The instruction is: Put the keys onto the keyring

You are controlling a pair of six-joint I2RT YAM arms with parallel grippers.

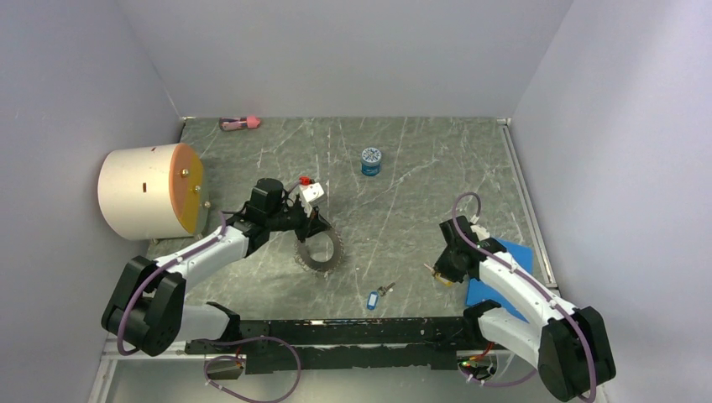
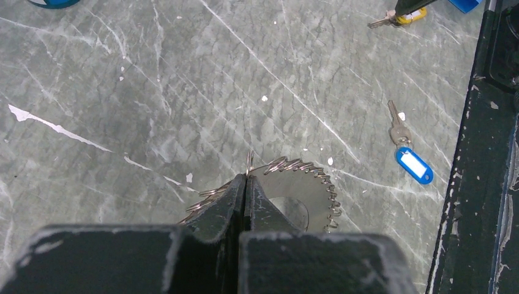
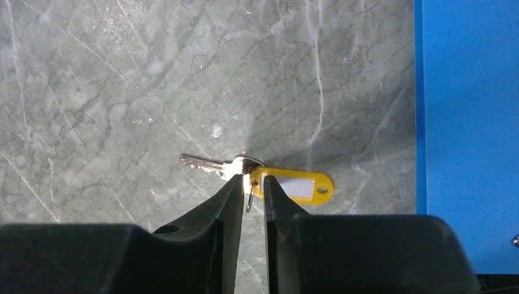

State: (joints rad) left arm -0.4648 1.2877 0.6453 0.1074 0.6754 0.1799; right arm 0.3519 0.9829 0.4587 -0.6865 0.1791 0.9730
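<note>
Left arm (image 1: 210,250) stretches to centre frame, left gripper (image 2: 246,177) clamped on the keyring (image 2: 298,165); right arm (image 1: 512,277) bends low at right, right gripper (image 3: 251,180) nearly closed astride the yellow-tagged key (image 3: 242,165), grip unclear.

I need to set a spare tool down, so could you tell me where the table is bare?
Bare: the far-right stretch between jar and right rail; also the middle, between keyring and right gripper. Crowded: near edge by blue key, yellow key and mat.
</note>
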